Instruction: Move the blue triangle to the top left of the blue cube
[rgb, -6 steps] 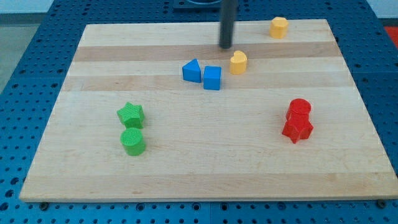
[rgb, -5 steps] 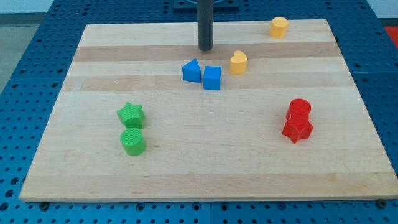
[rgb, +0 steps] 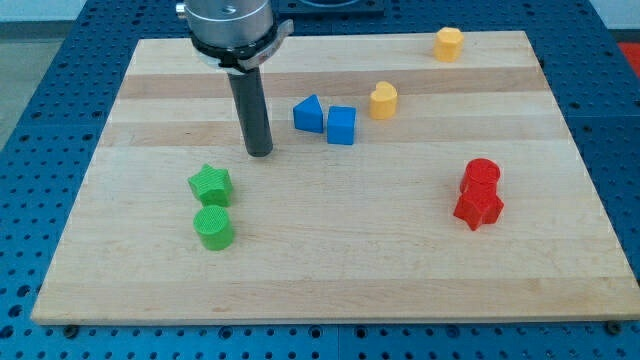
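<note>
Swinging level from the far side, my tip (rgb: 259, 153) now sits on the board (rgb: 400, 270) to the near left of the blue triangle (rgb: 308, 113), apart from it, with bare wood between. No pincer on this rig, just the straight dark rod, so nothing is being held. The blue triangle stands just left of the blue cube (rgb: 341, 125), the two close together or touching, I cannot tell which. A yellow block (rgb: 383, 99) is just beyond the cube to the right, and another yellow block (rgb: 448, 43) sits by the far right corner. Near left of my tip are the green star (rgb: 210, 183) and a green cylinder (rgb: 213, 227). Two red blocks (rgb: 479, 193) huddle at the right.
</note>
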